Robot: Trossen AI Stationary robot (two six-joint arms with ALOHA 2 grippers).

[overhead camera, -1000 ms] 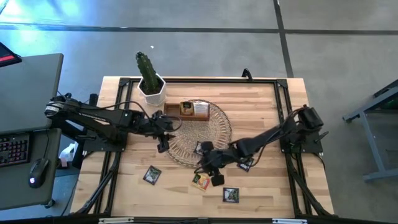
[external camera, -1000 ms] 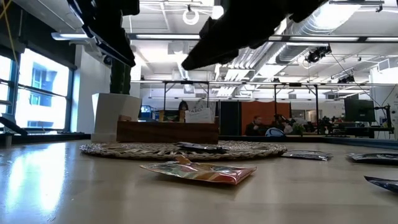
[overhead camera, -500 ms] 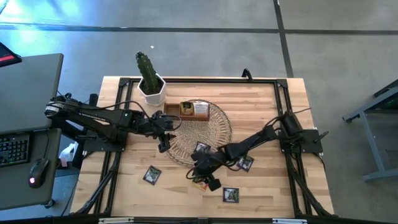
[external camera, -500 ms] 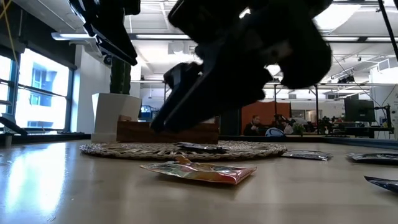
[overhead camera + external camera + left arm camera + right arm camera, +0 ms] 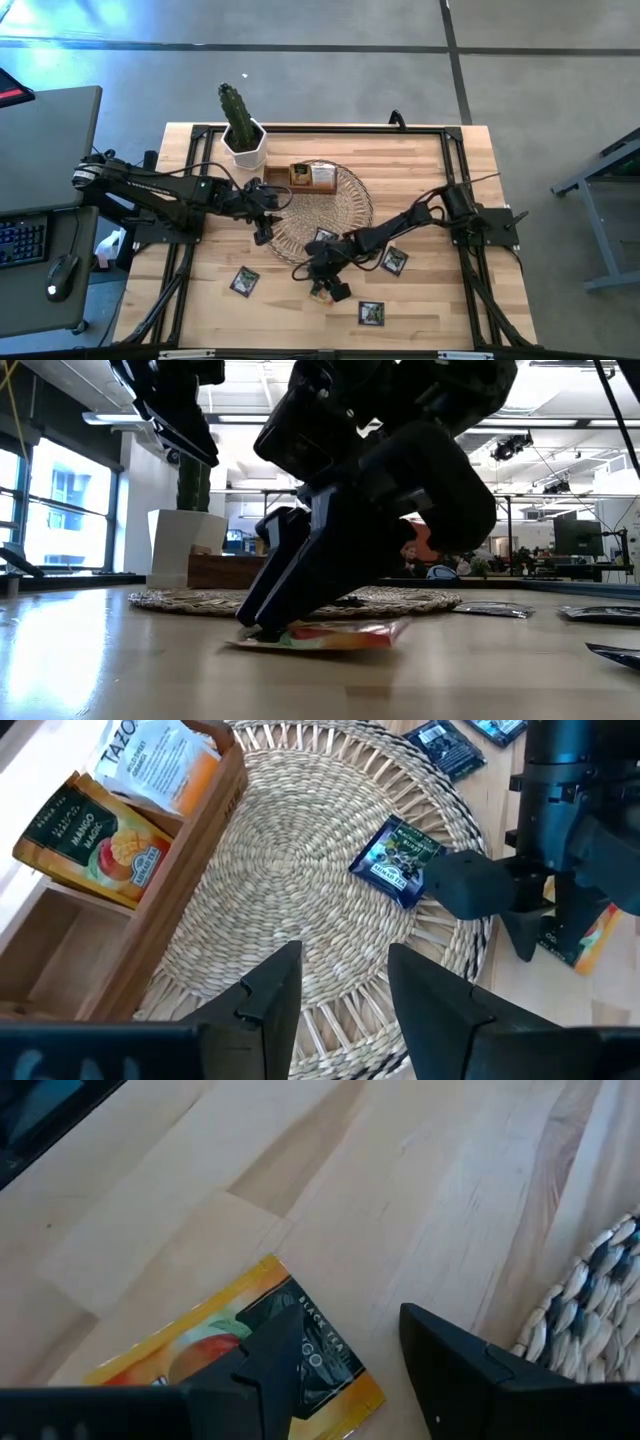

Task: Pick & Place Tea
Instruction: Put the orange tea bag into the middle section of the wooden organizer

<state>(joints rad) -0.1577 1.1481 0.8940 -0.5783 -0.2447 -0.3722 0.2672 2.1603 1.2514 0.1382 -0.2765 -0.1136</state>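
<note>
A yellow-orange tea sachet (image 5: 322,291) lies flat on the table in front of the wicker mat (image 5: 345,205). It also shows in the low view (image 5: 340,635) and the right wrist view (image 5: 215,1355). My right gripper (image 5: 322,278) is open and low over it, one finger over the sachet and the other past its edge, over bare wood. My left gripper (image 5: 262,222) is open and empty above the mat's left edge. A dark sachet (image 5: 402,860) lies flat on the mat. My right gripper comes down slanting from the table's right. In the low view one fingertip (image 5: 268,622) reaches the sachet's end (image 5: 262,640). I cannot tell for sure whether it touches. The sachet lies flat on the table.
More dark sachets lie on the table at the near left (image 5: 245,281), near middle (image 5: 371,313) and right of the mat (image 5: 393,261). A wooden box (image 5: 305,176) holding sachets stands on the mat's far side. A potted cactus (image 5: 240,135) stands at the far left.
My right gripper has gone toward the table's near edge and down, from high above the yellow-orange sachet to just at it. The sachet has stayed flat where it was.
</note>
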